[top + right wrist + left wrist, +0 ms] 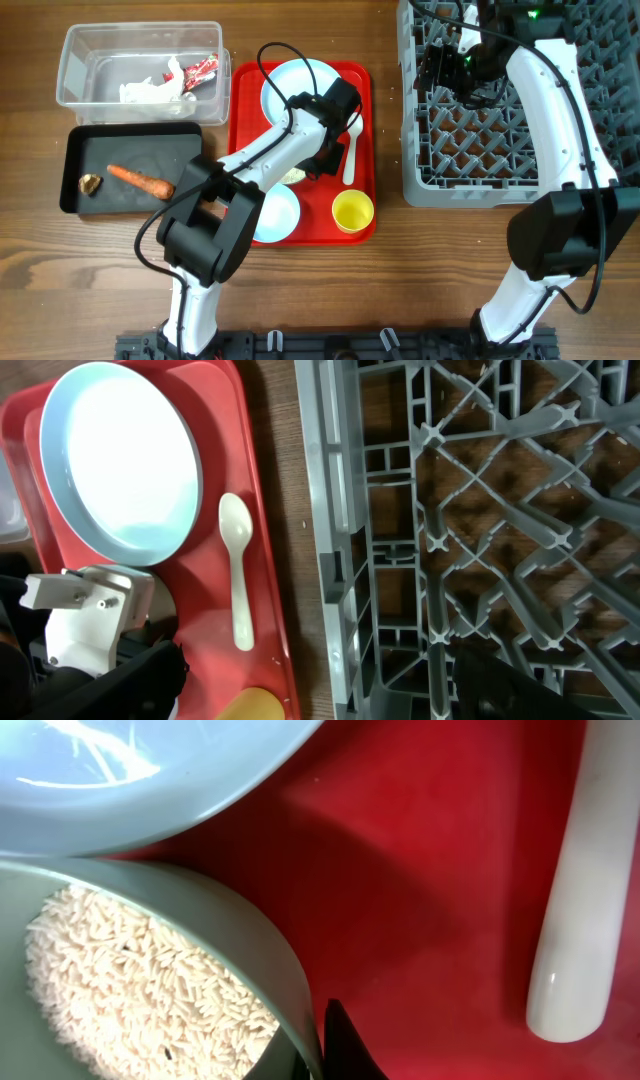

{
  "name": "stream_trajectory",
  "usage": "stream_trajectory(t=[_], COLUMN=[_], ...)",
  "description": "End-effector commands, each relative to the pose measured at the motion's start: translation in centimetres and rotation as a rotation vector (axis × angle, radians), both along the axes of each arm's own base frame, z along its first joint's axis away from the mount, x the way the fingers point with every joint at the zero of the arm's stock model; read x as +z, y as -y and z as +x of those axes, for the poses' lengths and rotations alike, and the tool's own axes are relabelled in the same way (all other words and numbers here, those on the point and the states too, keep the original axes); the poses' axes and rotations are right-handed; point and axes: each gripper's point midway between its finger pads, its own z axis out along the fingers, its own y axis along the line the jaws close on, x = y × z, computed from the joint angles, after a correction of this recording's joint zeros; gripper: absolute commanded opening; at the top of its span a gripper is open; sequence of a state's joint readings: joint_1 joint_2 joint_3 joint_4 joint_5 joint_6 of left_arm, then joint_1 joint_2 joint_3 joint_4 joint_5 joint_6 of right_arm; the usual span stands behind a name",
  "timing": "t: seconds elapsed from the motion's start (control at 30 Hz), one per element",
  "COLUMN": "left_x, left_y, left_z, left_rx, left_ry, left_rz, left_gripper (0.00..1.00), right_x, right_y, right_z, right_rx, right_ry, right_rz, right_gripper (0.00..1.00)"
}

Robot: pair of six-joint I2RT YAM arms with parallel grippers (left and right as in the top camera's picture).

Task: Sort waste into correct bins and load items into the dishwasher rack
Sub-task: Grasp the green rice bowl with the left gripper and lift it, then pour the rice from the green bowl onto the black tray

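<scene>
My left gripper (318, 160) is shut on the rim of the pale green bowl (230, 940), one finger inside and one outside (320, 1055). The bowl holds white rice grains (130, 980) and sits on the red tray (362, 100). The light blue plate (290, 85), light blue bowl (275, 212), yellow cup (352, 211) and white spoon (350, 155) also lie on that tray. My right gripper (445, 70) is open and empty above the left side of the grey dishwasher rack (500, 150). The rack shows no dishes.
The clear tub (75, 60) at the back left holds the white wrapper (150, 92) and red wrapper (200, 68). The black tray (140, 150) in front of it holds the carrot (140, 180) and brown scrap (90, 184).
</scene>
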State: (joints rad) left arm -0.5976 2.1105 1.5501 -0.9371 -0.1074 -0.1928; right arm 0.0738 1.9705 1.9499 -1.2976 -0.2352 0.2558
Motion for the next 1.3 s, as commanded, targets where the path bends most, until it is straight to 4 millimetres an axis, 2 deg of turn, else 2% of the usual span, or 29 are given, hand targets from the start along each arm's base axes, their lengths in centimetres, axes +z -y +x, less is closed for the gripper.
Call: stream_trajectory(t=[0.0,0.13,0.27,0.37,0.43,0.57,0.63,0.77,0.9,1.0,1.07,1.27], left_x=[-0.3,2.2,7.6,11.5,13.5,16.3,16.8,16.1,16.0,16.3,15.7,15.7], left_y=[-0.3,-1.2,-1.8,-3.1,-4.6,-10.1,-13.6,-17.6,-20.1,-21.5,-23.1,-26.2], left_z=[0.6,1.9,4.3,5.4,5.3,4.5,3.4,1.4,1.2,1.7,1.4,0.5], left_rx=[0.007,0.046,0.107,0.158,0.198,0.325,0.402,0.425,0.395,0.353,0.374,0.38], left_ry=[0.016,0.027,0.063,0.097,0.098,0.078,0.036,-0.078,-0.074,-0.008,0.02,0.19], left_rz=[0.008,0.003,-0.111,-0.22,-0.278,-0.328,-0.331,-0.421,-0.626,-0.787,-0.871,-1.147], left_gripper=[0.04,0.04,0.04,0.04,0.04,0.04,0.04,0.04,0.04,0.04,0.04,0.04], right_x=[0.9,0.9,0.9,0.8,0.8,0.9,0.9,0.9,0.8,0.9,0.8,0.9], right_y=[-0.2,-0.2,-0.2,-0.2,-0.2,-0.2,-0.2,-0.2,-0.3,-0.3,-0.3,-0.6], right_z=[-0.4,-0.4,-0.4,-0.4,-0.3,-0.3,-0.3,-0.3,-0.3,-0.3,-0.4,-0.4], right_rx=[0.024,0.023,0.024,0.024,0.024,0.025,0.025,0.024,0.023,0.022,0.022,0.026], right_ry=[0.022,0.021,0.021,0.021,0.022,0.025,0.025,0.024,0.023,0.022,0.02,0.019], right_rz=[0.008,0.008,0.008,0.008,0.008,0.008,0.008,0.008,0.009,0.01,0.01,0.032], right_gripper=[0.89,0.89,0.89,0.89,0.89,0.89,0.89,0.89,0.89,0.89,0.89,0.89])
